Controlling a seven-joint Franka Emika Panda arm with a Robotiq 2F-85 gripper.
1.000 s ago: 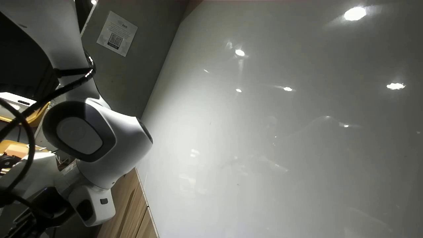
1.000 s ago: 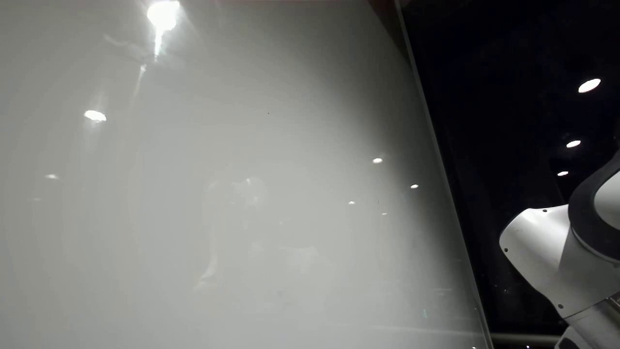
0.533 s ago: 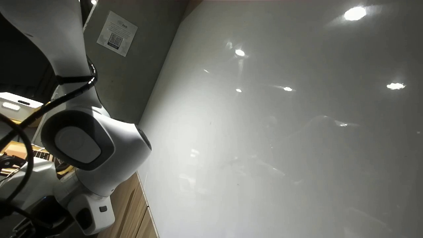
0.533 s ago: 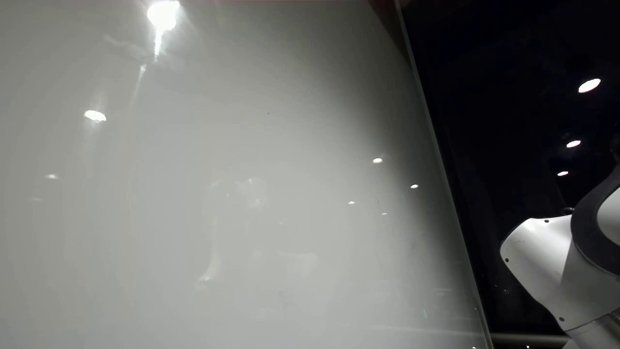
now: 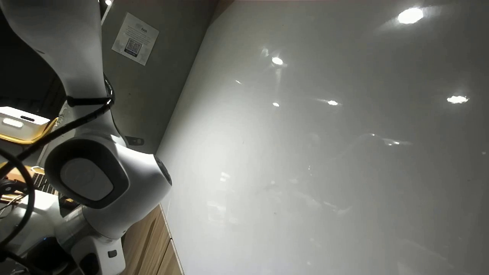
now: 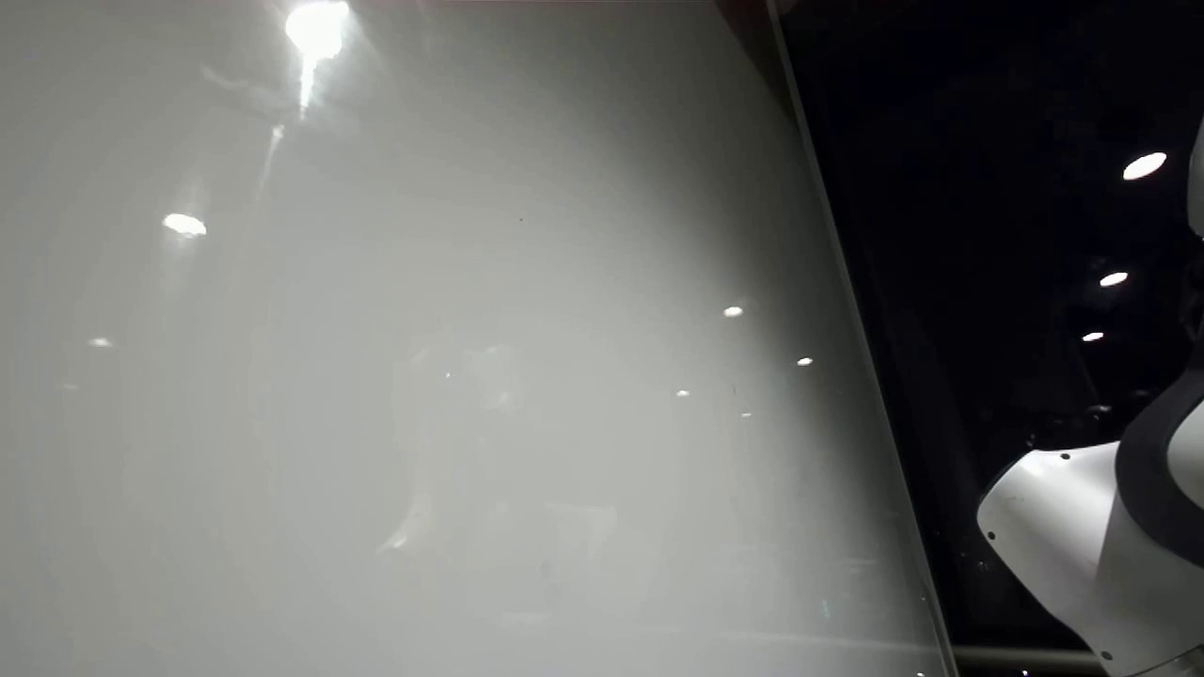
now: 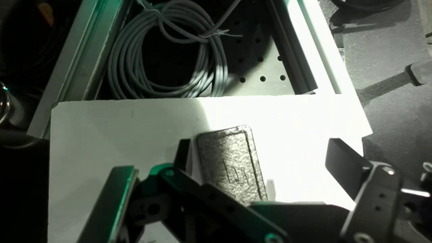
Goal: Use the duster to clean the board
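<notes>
The duster (image 7: 233, 162), a dark oblong block with a textured face, lies on a white panel in the wrist view. My gripper (image 7: 263, 157) stands open over that panel. Its left finger is close beside the duster's left edge, and whether they touch I cannot tell. A wide gap separates the duster from the right finger (image 7: 347, 168). The gripper's own linkage hides the duster's near end. In both exterior views the board (image 5: 305, 160) shows as a large glossy white surface (image 6: 470, 282), with the arm off to its side. Neither exterior view shows the duster.
Beyond the white panel (image 7: 118, 135) in the wrist view lie a coil of grey cable (image 7: 128, 64) and a metal rail (image 7: 77, 57). In an exterior view, a grey wall with a paper sheet (image 5: 135, 38) and wooden panelling (image 5: 153, 244) flank the arm.
The arm has sunk lower in both exterior views, and the hand has slid further past the bottom edge of the picture. The board looks the same, apart from shifting reflections.
</notes>
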